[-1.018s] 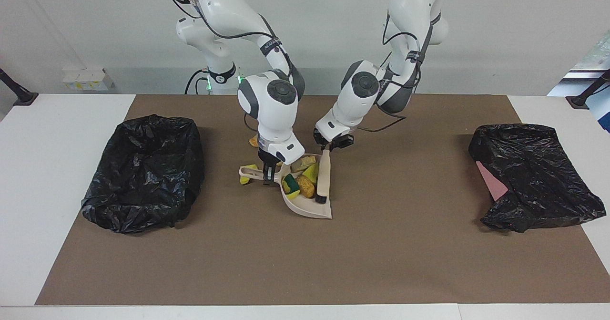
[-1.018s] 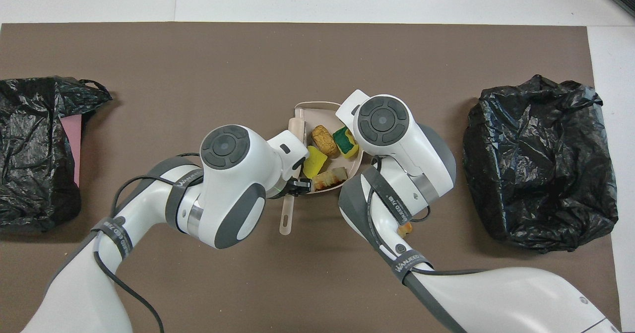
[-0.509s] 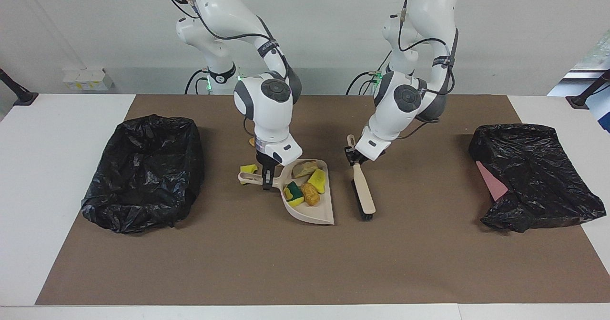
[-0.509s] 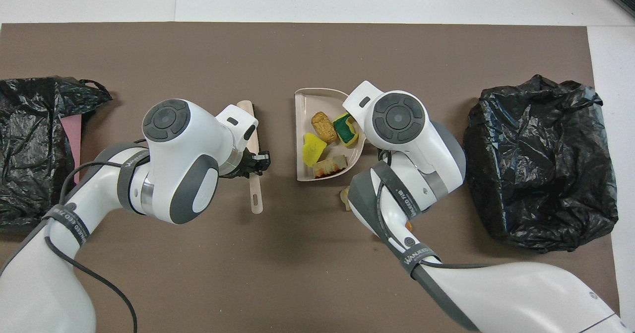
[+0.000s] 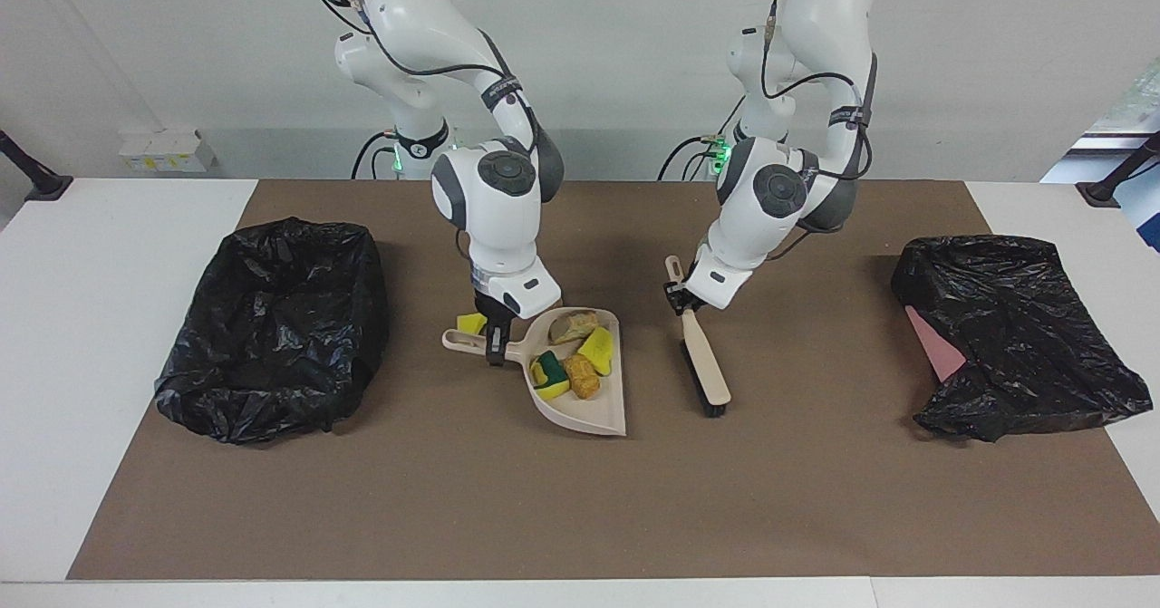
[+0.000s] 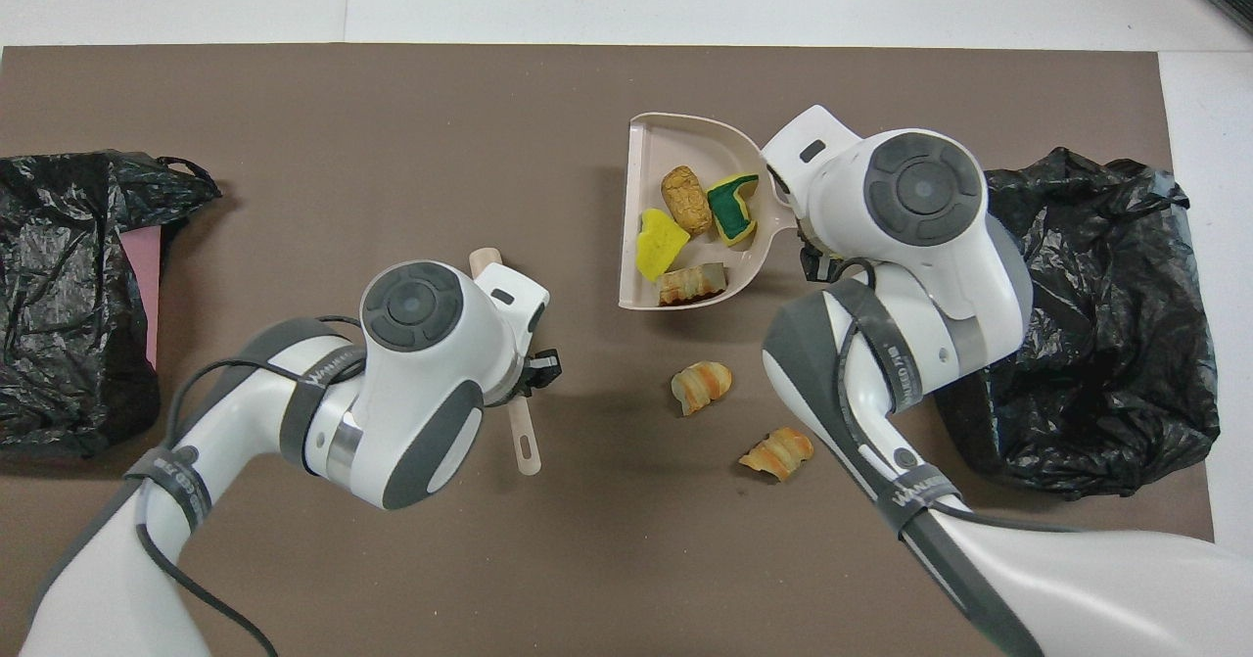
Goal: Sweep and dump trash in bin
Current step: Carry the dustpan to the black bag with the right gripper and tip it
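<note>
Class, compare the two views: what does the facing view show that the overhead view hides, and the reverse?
Only facing: a yellow chunk beside the dustpan handle, with the right gripper shut on that handle. Only overhead: a striped roll and a second roll on the mat, outside the dustpan. Both: four pieces in the dustpan, the left gripper holding the brush.

My right gripper (image 5: 495, 345) grips the dustpan (image 5: 580, 404) by its handle; four trash pieces (image 6: 690, 229) lie in it. Two rolls (image 6: 702, 386) lie on the mat (image 5: 580, 499), nearer the robots than the dustpan. My left gripper (image 5: 675, 298) grips the brush (image 5: 705, 368), beside the dustpan toward the left arm's end. One bin (image 5: 272, 318) stands at each table end.
</note>
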`<action>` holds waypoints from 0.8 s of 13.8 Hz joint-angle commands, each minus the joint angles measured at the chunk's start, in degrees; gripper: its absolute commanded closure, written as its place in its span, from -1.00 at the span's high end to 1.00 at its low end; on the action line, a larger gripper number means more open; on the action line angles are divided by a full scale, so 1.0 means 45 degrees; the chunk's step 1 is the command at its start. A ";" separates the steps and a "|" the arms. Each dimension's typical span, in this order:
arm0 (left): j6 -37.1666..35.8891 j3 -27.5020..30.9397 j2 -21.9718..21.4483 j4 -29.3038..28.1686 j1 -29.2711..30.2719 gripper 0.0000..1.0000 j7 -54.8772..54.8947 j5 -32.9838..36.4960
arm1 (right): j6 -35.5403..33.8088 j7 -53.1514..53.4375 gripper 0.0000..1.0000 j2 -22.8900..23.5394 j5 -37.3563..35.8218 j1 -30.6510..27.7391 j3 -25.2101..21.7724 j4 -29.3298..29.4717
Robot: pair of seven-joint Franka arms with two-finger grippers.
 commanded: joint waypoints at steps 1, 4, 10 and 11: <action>0.1534 0.0134 -0.1450 -0.2039 -0.1114 -1.00 -0.1259 0.0230 | -0.0340 -0.0601 -1.00 -0.0764 0.0486 -0.0719 0.0173 -0.0222; 0.2299 0.0114 -0.2408 -0.3311 -0.2424 -1.00 -0.2431 0.0230 | -0.1161 -0.0797 -1.00 -0.1448 0.0486 -0.1441 0.0153 -0.0242; 0.3316 0.0075 -0.3192 -0.4526 -0.3716 -1.00 -0.2789 -0.0899 | -0.4066 -0.2649 -1.00 -0.3380 0.0544 -0.3802 0.0134 -0.0300; 0.3181 0.0075 -0.3192 -0.4506 -0.3794 -1.00 -0.2710 -0.0980 | -0.4440 -0.2884 -1.00 -0.3558 0.0525 -0.4387 0.0114 -0.0300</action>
